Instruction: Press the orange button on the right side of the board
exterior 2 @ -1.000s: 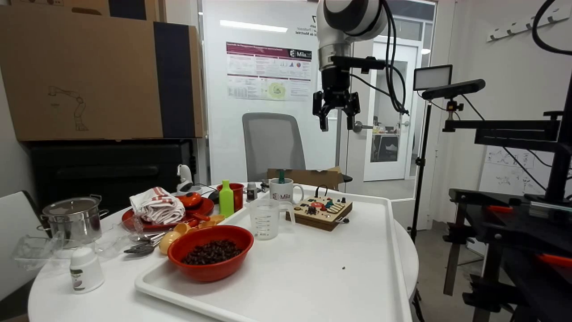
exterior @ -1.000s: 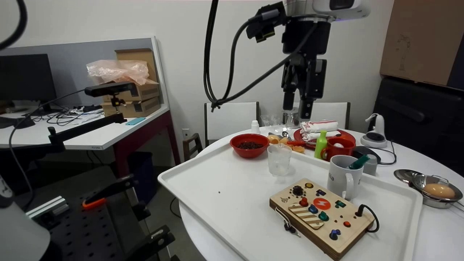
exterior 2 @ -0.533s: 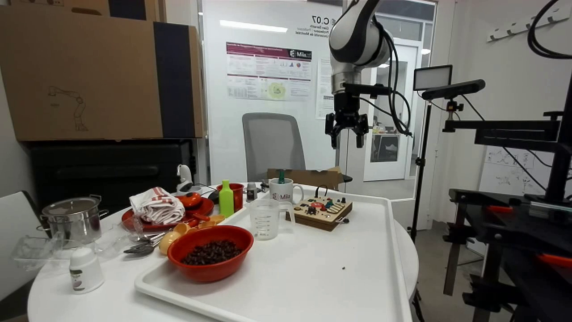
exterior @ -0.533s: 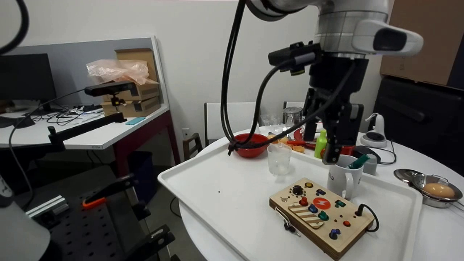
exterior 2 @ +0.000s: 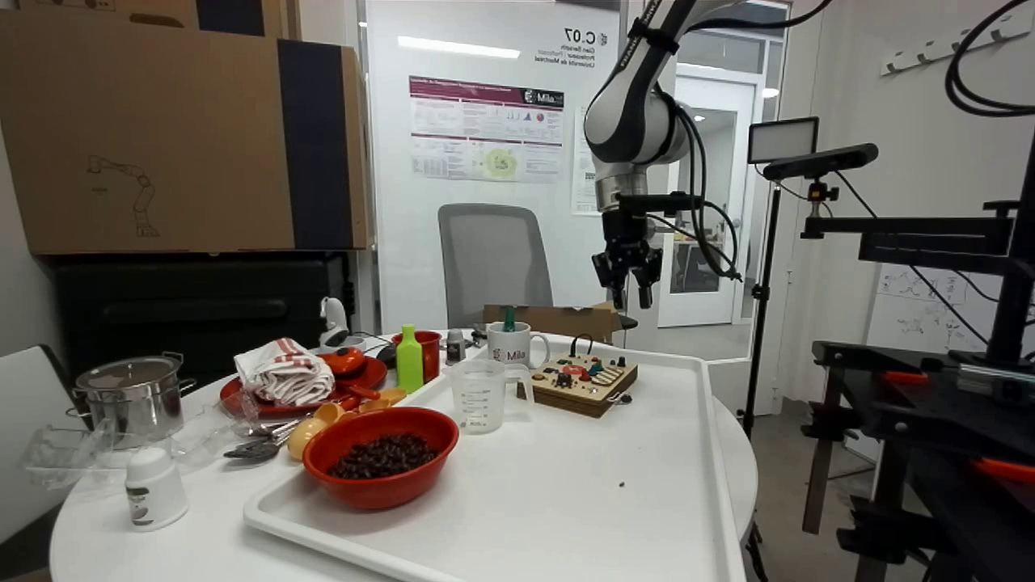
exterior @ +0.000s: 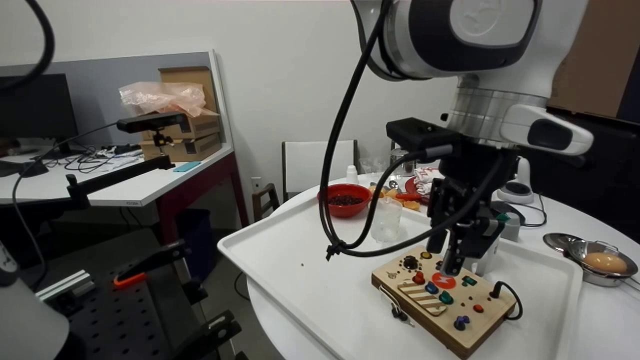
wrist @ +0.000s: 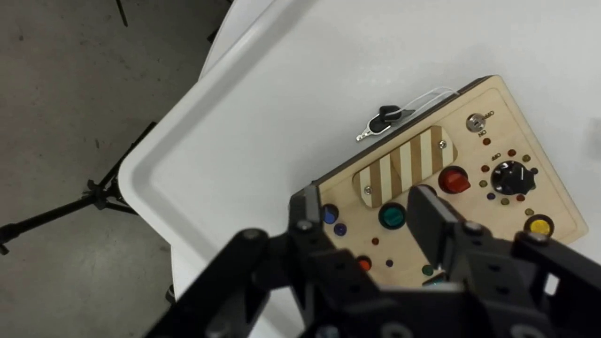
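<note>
Tool [wrist: 361, 197] hangs above the wooden button board [exterior: 461, 291], two fingers spread apart, and in the wrist view the green knob [wrist: 392, 217] on the board shows through the gap. An exterior view makes it pretty clear it's up off the board, not touching. The orange button [exterior: 478, 308] sits close to the end of the board where a black cable [exterior: 520, 305] loops over; from the wrist it's partly covered by the tool. There's also a striped wooden plate [wrist: 404, 167] along one long edge of the board, with keys [wrist: 379, 124] on a thin white cord lying just beside that edge. The Mila mug [exterior 2: 511, 356] is just beside the board's opposite long edge, the clear measuring cup [exterior 2: 479, 396] is near the board too, and the red bowl [exterior 2: 388, 493] is well apart from it. Under the board there's a white tray [exterior 2: 566, 485] on a round white surface [exterior 2: 214, 537].
</note>
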You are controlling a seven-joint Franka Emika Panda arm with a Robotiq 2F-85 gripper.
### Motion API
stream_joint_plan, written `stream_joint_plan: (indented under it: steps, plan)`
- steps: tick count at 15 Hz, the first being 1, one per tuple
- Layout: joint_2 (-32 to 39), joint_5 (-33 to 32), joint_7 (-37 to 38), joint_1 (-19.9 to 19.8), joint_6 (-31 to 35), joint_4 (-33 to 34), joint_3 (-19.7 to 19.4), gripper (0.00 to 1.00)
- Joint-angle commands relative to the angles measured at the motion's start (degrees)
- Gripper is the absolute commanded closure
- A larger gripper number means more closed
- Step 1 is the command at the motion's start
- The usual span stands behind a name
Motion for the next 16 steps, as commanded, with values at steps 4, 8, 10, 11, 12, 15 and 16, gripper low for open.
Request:
stream_joint_plan:
  steps: [4,8,10,11,12,15,16]
  plan:
    - [5.3,0.5,0.8,0.2,0.7,6.3,-0.7,0.98]
    - [8.2,-0.2,1.5,0.5,-0.5,10.3,-1.2,0.99]
    - [6.4,0.2,0.4,0.3,0.3,8.1,-0.9,0.99]
    - [7.0,0.2,0.4,0.3,0.3,8.6,-0.9,0.99]
    - [7.3,0.2,0.4,0.3,0.3,8.9,-1.0,0.99]
    - [7.4,0.6,1.1,0.4,2.2,7.9,-0.9,0.98]
    - [7.7,0.9,1.0,0.3,2.7,7.9,-0.7,0.99]
